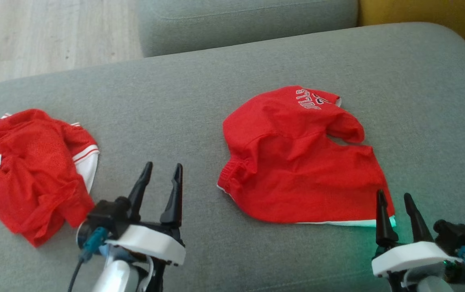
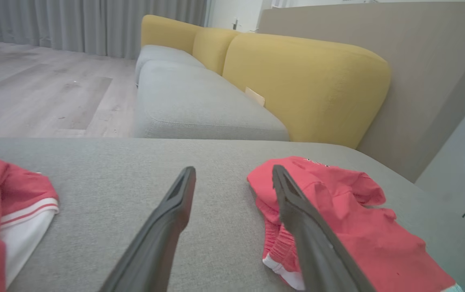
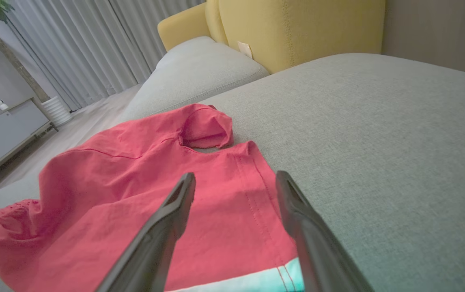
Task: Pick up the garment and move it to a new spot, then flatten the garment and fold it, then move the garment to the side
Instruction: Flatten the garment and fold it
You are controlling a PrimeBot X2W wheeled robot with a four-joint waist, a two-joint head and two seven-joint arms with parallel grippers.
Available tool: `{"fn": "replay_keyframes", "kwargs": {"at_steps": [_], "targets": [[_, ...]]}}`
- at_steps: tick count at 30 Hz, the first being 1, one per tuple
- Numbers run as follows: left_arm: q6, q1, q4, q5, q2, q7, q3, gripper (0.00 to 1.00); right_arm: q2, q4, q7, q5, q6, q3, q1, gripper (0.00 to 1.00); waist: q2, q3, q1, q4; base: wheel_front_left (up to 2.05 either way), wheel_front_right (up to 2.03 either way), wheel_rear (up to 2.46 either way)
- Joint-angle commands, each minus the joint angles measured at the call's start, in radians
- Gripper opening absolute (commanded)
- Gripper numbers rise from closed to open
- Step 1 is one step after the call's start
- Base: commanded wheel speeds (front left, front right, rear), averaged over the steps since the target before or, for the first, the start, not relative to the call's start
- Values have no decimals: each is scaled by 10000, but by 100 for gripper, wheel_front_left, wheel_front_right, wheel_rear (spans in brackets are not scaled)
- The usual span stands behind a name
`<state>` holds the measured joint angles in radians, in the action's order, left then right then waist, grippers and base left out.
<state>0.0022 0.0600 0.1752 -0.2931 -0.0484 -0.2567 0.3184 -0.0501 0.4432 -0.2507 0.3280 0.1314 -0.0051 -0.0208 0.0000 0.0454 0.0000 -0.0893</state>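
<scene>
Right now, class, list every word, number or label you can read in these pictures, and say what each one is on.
"BULLS": white letters, upside down in the head view, on the shorts; first letters unclear, so likely rather than certain.
Mark beside it on the shorts: partly folded under, unreadable.
Tag on the yellow cushion: too small to read.
Other garment: no text visible.
</scene>
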Motion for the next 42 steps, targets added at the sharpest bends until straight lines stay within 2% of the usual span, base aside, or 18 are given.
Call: {"fn": "replay_keyframes", "kwargs": {"at_steps": [1,8,13,24,42], "targets": [[-132,275,-87,77,-18,-51,-201,100,-5,-465,-108,78,-7,325,-274,100,0,40,0,-92,0,0,0],[-758,658,1388,1051,-43,-51,313,100,-3,-717,-109,215,-7,353,-396,100,0,283,0,-400,0,0,0],[-925,1176,2383,1554,-102,-51,672,100,-2,-763,-109,263,-7,407,-487,100,0,488,0,-629,0,0,0],[-739,2903,4588,2451,-141,-51,1134,100,-2,-961,-110,399,-7,458,-786,100,0,1091,0,-1172,0,0,0],[-713,3301,5332,2648,-90,-51,1756,100,-1,-809,-110,461,-7,390,-877,100,0,1100,0,-1161,0,0,0]]}}
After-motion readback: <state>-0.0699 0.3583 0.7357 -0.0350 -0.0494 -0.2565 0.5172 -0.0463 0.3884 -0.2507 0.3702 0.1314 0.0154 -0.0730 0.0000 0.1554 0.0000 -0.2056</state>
